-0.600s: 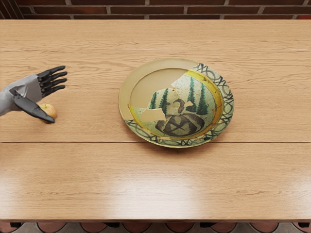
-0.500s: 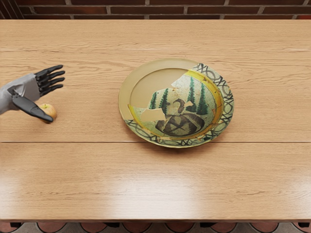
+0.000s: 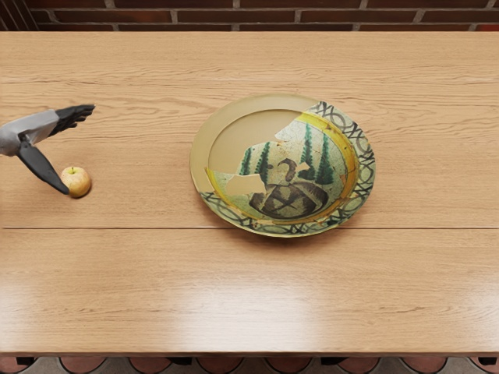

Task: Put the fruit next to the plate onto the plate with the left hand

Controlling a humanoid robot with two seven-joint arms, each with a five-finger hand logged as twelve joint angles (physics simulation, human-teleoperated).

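Wood table [image 3: 117,273], brick wall behind. Left hand [image 3: 35,134] spread, empty, thumb seemingly just beside apple [image 3: 76,181]. Wrap fingers squarely round apple before lifting toward plate [image 3: 199,152].

I am looking at my left hand [image 3: 35,130]: it is showing a smooth pale grey shell, slim matte black fingers [image 3: 76,114] and a black thumb [image 3: 44,167].
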